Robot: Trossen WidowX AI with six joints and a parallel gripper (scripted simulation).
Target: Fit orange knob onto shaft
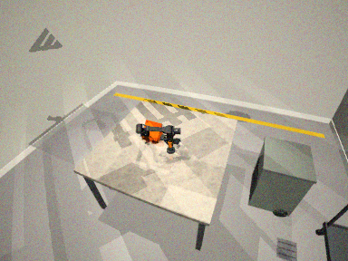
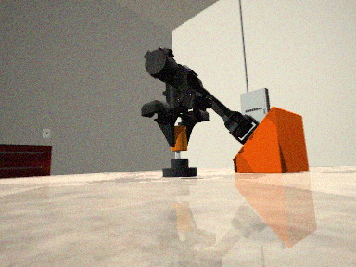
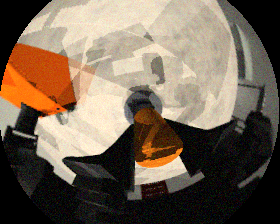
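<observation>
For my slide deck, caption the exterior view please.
The gripper holds an orange knob above the dark round pedestal, silver shaft showing between.

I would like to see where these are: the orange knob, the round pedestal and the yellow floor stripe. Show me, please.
Orange knob (image 2: 181, 138) (image 3: 157, 140): exterior and wrist views, its side.
Round pedestal (image 2: 180, 171): exterior view, its wide bottom step.
Yellow floor stripe (image 1: 272, 126): top view, its right-hand part.
</observation>
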